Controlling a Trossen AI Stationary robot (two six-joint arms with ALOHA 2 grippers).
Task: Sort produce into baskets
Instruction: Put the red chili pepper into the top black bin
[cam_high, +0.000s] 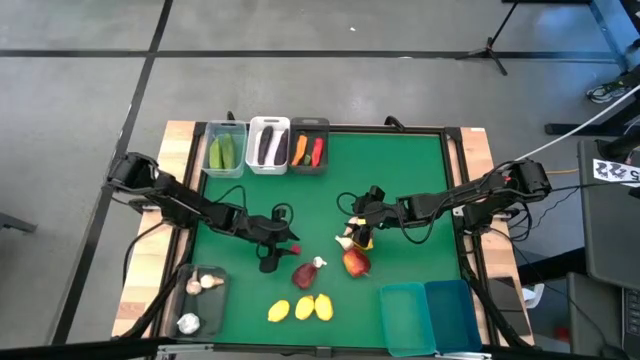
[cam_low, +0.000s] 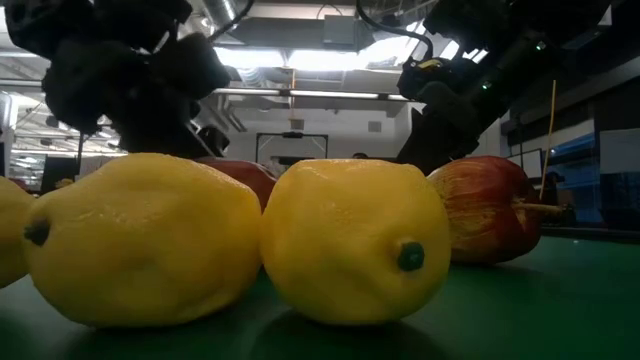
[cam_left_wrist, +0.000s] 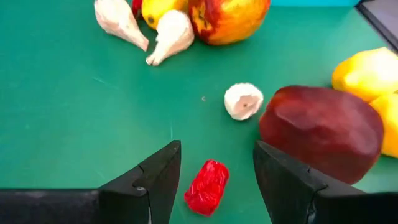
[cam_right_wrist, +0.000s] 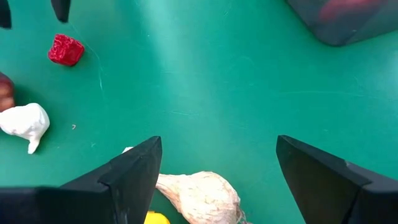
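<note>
So the left claw (cam_left_wrist: 216, 171) sits low over the green table (cam_high: 400, 190), just left of centre in the overhead frame, fingers partway open with a small red crinkly piece (cam_left_wrist: 207, 186) lying between them, not pinched yet as far as I can tell. That bit looks light and stiff, probably slick plastic, so I'd grab it across its narrow middle. Right beside it are a dark red fruit (cam_left_wrist: 321, 132) and a little white garlic piece (cam_left_wrist: 243, 101), easy to bump. The right claw (cam_right_wrist: 217, 171) is spread wide and empty near the middle of the table, hovering over a white garlic bulb (cam_right_wrist: 202, 193) that looks knobbly and likely to roll, so take it across the fat part. Three lemons (cam_high: 302, 308) wait near the bottom edge.
</note>
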